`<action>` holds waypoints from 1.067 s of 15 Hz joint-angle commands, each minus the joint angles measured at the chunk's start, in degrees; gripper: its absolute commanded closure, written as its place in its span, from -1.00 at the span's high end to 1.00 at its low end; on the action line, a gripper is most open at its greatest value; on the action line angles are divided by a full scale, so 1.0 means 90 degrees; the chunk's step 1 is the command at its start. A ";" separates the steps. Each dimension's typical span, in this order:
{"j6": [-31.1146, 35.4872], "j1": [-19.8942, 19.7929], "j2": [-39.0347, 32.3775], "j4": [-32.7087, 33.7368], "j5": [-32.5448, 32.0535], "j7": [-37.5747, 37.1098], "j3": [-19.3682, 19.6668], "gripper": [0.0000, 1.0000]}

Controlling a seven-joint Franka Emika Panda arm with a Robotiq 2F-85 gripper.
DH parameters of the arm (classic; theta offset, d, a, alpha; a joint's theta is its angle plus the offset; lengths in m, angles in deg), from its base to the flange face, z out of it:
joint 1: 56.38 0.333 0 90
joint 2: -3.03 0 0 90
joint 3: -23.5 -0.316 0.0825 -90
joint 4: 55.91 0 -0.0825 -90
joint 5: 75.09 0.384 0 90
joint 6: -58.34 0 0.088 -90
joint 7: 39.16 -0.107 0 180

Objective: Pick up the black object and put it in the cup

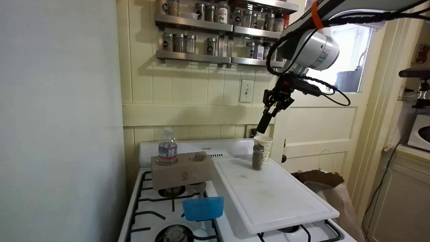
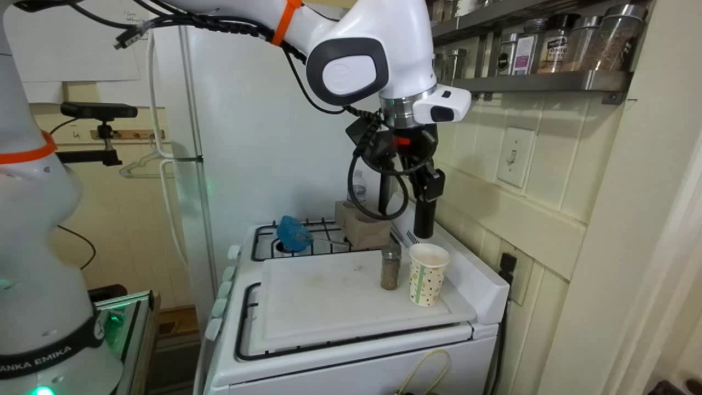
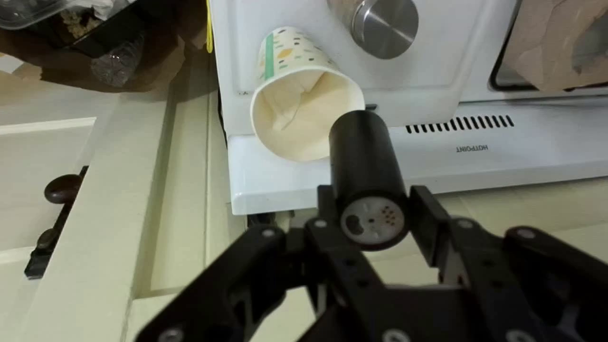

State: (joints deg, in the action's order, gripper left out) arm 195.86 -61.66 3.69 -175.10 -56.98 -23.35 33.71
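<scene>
Left to right in the wrist view: speckled white paper cup (image 3: 297, 54), upright. Next over, the pale-ended black cylinder (image 3: 368, 164) is clamped in the jaws, leaning a bit and hanging above the cup, not in it yet. I'd nudge its tip toward the middle of the mouth, straighten, lower, then let go. Don't bump the clear, metal-lidded spice jar (image 3: 384, 27) nearby.

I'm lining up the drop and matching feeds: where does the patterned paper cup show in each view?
In an exterior view: paper cup right of centre, partly behind the spice jar.
In an exterior view: paper cup right of centre, lower half, right of the spice jar.
In the wrist view: paper cup upper middle, down and left of the spice jar.
Shared landmark: the spice jar.
</scene>
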 commanded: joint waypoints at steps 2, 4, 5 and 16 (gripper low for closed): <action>-0.0618 -0.0131 -0.0503 0.0586 -0.0244 -0.0134 -0.0125 -0.65; -0.0712 -0.0149 -0.0611 0.0726 -0.0483 -0.0225 -0.0150 -0.65; -0.0759 -0.0156 -0.0665 0.0782 -0.0624 -0.0273 -0.0159 -0.65; -0.0674 -0.0138 -0.0984 0.0865 -0.1607 -0.0575 -0.0225 -0.65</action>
State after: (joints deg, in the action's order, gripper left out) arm 189.24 -62.36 -3.89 -168.28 -68.22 -26.43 32.39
